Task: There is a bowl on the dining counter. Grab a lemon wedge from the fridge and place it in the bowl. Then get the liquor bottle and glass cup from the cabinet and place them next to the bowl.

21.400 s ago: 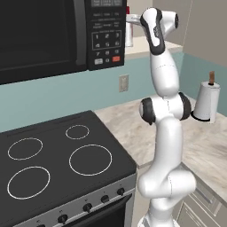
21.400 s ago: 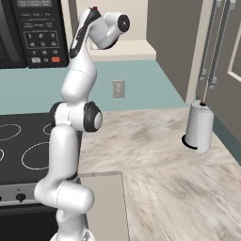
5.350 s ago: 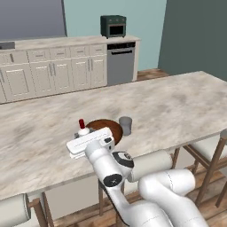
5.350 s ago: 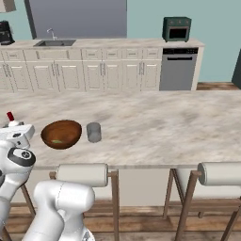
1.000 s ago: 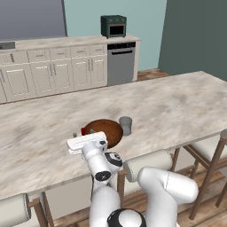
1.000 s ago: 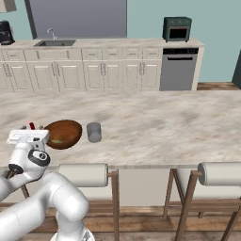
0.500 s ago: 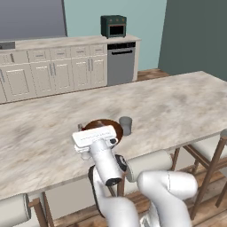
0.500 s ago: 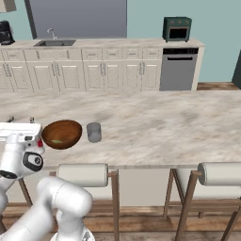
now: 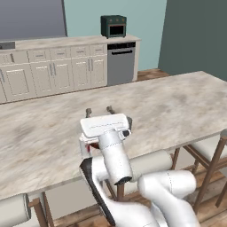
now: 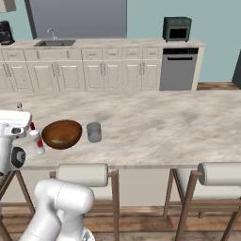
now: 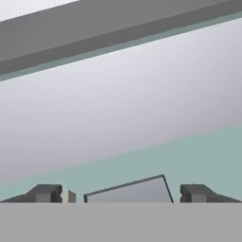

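Along the far wall, cream cabinets (image 10: 94,75) under a pale top, with sink and faucet (image 10: 52,37) at left. Grey dishwasher (image 10: 177,69) to the right, dark green toaster oven (image 10: 177,29) above it. Nearer, cushioned wooden stools (image 10: 221,175) on wood floor (image 9: 148,74).

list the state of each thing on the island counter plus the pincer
bowl: upright on the dining counter, small greenish piece inside
glass cup: upright, right beside the bowl
liquor bottle: upright, on the bowl's other side
pincer: open, holding nothing, raised above the counter
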### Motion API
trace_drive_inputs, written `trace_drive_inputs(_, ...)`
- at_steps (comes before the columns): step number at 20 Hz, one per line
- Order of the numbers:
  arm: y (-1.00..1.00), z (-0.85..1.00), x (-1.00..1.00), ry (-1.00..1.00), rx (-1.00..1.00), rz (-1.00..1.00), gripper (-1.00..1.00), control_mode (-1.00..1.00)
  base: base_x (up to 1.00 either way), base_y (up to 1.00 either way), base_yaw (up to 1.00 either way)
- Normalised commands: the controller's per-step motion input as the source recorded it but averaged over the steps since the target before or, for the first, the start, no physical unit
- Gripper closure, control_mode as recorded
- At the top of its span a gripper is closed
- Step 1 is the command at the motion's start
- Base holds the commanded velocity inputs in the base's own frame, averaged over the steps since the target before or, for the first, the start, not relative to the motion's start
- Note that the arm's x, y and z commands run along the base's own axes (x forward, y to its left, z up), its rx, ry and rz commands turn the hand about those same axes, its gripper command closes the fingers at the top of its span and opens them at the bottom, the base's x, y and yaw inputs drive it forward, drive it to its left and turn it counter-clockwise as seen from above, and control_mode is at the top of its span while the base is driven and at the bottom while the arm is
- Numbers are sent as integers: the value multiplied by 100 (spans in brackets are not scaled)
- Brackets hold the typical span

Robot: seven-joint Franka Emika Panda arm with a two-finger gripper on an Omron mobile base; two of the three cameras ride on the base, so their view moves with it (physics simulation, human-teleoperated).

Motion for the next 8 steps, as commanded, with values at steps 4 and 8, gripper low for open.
trace_drive_inputs(4, -46, 100, -76, -2, 11, 0, -100, -100, 0, 0, 0)
trace_drive_inputs(8, -60, 99, -76, 1, 8, 0, -100, -100, 0, 0, 0)
